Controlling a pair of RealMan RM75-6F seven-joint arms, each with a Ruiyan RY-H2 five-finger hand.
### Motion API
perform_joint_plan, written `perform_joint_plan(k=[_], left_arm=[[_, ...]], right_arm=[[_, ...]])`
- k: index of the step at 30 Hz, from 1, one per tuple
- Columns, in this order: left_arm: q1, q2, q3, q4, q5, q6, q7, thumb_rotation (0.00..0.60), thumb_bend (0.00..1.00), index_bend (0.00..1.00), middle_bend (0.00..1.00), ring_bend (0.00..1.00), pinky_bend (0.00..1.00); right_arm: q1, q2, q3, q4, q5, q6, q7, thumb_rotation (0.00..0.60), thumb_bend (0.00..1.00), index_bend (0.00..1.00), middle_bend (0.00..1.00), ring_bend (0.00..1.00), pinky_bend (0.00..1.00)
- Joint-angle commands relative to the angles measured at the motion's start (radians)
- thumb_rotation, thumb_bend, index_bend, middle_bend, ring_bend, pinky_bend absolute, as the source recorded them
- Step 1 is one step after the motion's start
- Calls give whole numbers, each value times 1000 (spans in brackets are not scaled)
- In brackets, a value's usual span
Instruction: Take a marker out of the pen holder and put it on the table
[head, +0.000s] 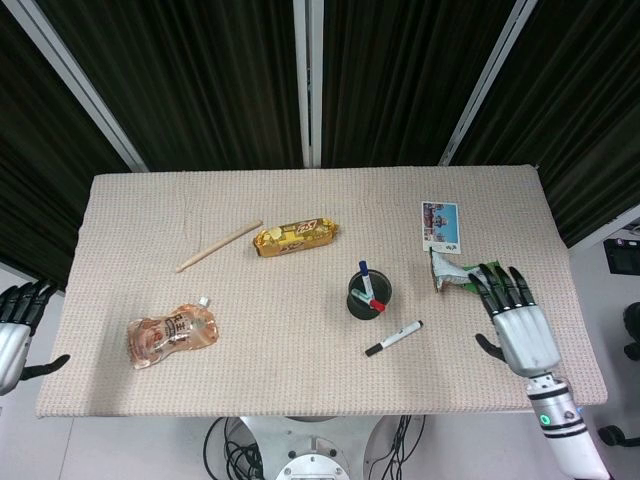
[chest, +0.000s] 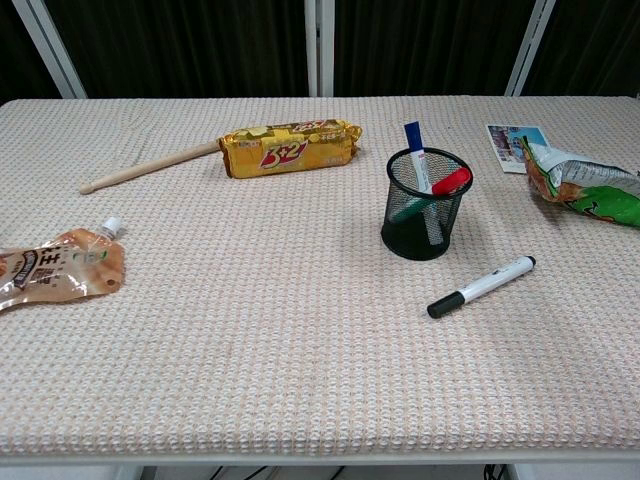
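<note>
A white marker with a black cap (head: 393, 338) (chest: 482, 286) lies flat on the table, just front-right of the black mesh pen holder (head: 366, 296) (chest: 424, 208). The holder stands upright with blue, red and green markers in it. My right hand (head: 515, 325) hovers open over the table's right side, fingers spread, well clear of the marker. Off the table's left edge, my left hand (head: 14, 330) hangs open with nothing in it. The chest view shows neither hand.
A green snack bag (head: 462, 275) (chest: 582, 185) lies just beyond my right hand, a photo card (head: 440, 226) behind it. A yellow snack bar (head: 294, 237), a wooden stick (head: 218, 246) and an orange pouch (head: 170, 337) lie to the left.
</note>
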Motion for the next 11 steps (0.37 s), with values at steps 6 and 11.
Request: perform_joint_plan(k=[6, 11], left_arm=[[-5, 7, -15, -31, 27, 38, 32, 600, 91, 32, 0, 0, 0], [-6, 15, -10, -41, 31, 33, 46, 600, 91, 32, 0, 0, 0]], right_arm=[[-152, 144, -33, 21, 170, 56, 121, 600, 79, 0, 0, 0, 0], [-172, 140, -20, 57, 193, 55, 163, 600, 80, 0, 0, 0, 0]])
